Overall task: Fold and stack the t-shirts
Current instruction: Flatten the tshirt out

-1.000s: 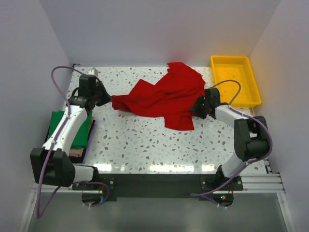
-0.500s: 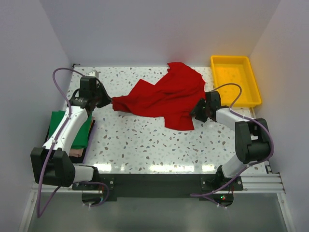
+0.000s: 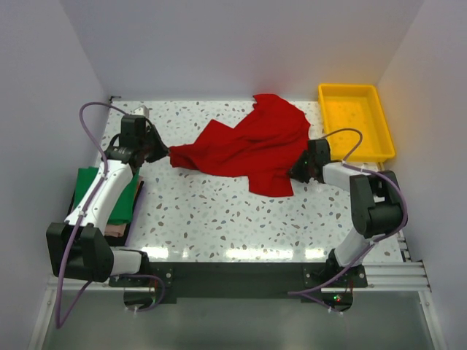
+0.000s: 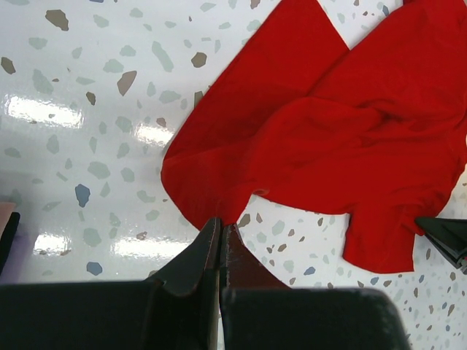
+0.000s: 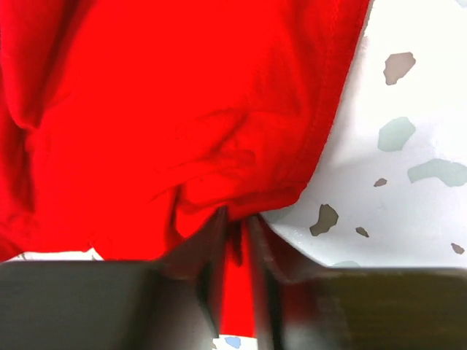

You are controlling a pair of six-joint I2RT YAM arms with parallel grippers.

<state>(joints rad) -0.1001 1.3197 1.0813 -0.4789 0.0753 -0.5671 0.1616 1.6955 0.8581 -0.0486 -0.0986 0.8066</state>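
Observation:
The red t-shirt (image 3: 248, 149) lies crumpled and spread across the back middle of the speckled table. My left gripper (image 3: 166, 152) is shut on its left tip; in the left wrist view the fingertips (image 4: 220, 224) pinch the cloth's (image 4: 328, 131) lower edge. At the shirt's right edge, my right gripper (image 3: 298, 169) has its jaws drawn in on a fold of red cloth (image 5: 182, 109), which shows between the fingers (image 5: 237, 219). The green t-shirt (image 3: 82, 182) lies folded at the table's left edge, partly hidden under the left arm.
A yellow tray (image 3: 354, 120) stands at the back right, just behind the right arm. A tan cloth (image 3: 115, 230) shows under the green shirt. White walls close in the table on three sides.
The right gripper's jaws have drawn together on the shirt's right edge, and that wrist has shifted slightly inward. The left gripper and the shirt have stayed put.

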